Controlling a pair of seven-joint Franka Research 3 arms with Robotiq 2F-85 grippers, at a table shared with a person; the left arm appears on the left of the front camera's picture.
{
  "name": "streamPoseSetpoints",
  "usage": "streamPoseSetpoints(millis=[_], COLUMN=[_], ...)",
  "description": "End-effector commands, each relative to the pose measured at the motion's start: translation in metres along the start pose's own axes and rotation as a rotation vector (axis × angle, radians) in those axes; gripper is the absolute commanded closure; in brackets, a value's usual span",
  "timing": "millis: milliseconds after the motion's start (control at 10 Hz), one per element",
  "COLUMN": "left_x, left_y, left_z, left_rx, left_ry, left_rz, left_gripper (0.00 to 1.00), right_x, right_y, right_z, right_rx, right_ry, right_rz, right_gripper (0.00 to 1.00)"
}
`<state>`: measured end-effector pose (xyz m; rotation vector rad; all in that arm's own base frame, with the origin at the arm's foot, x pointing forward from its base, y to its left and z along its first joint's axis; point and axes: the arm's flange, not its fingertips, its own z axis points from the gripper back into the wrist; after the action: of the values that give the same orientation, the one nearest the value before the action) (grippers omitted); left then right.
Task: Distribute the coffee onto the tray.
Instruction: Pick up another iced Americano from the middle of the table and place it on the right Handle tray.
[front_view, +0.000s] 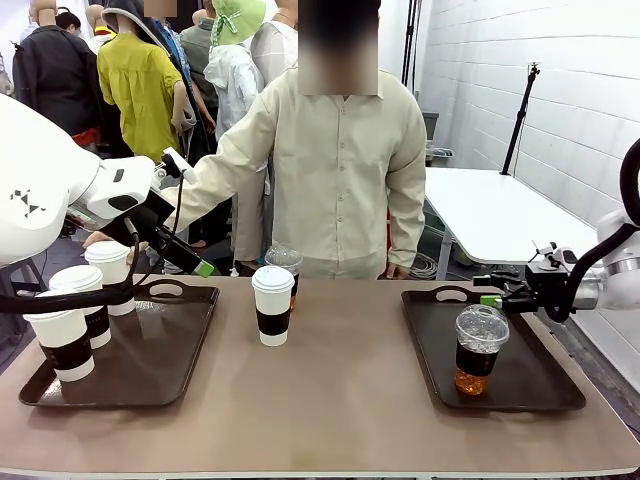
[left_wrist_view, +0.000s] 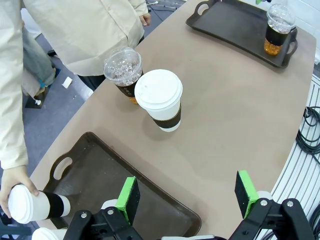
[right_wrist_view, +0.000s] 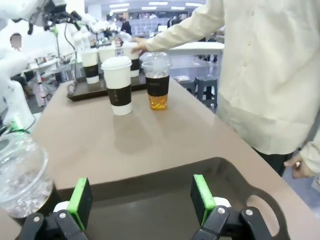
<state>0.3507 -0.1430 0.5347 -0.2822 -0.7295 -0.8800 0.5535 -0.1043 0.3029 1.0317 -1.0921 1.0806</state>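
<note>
Right, key geometry: the loose white cup (front_view: 273, 305) stands upright mid-tabletop (front_view: 340, 410), long axis vertical, black sleeve at mid-height. A dome cup (front_view: 285, 260) sits close behind it on the person's side; I can't tell whether they touch.

Left pincer (left_wrist_view: 187, 196) is spread wide with nothing between the pads. In its wrist view the white cup is at 12 o'clock, leaning to 11, with the tray's edge and bare tabletop between. The corner of the left tray (front_view: 190, 350) lies under the pincer.

Right pincer (right_wrist_view: 141, 200) is also spread wide and empty, over the right tray (front_view: 545, 385). In its wrist view the centre pair is at 12 o'clock, well apart from it across the tabletop. The second dome cup (front_view: 480, 350) stands on that tray, just beside the pincer at 9 o'clock.

My read is that the left arm is nearer the centre pair. The left tray holds three white cups (front_view: 62, 340), and the person's hand (left_wrist_view: 15, 182) is on the far one, at 9 o'clock from the left pincer. The right tray holds one dome cup.

Any grab wants the pads either side of the sleeve, coming in from the robot's side. The dome cup behind leaves little room for overshoot.
</note>
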Motion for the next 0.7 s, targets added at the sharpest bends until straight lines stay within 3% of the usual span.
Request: streamPoseSetpoints(millis=[0, 600], left_x=[-0.0003, -0.0003], left_y=[-0.0014, -0.0014], left_z=[0.0001, 0.0001], left_rx=[-0.003, -0.003], left_ry=[0.007, 0.007], left_rz=[0.003, 0.003], left_gripper=[0.0, 0.0], right_x=[-0.0004, -0.0016], right_y=[-0.0082, -0.006], right_z=[-0.0159, -0.0142], right_rx=[-0.048, -0.023], right_ry=[-0.007, -0.012], right_rz=[-0.031, -0.007], right_gripper=[0.0, 0.0])
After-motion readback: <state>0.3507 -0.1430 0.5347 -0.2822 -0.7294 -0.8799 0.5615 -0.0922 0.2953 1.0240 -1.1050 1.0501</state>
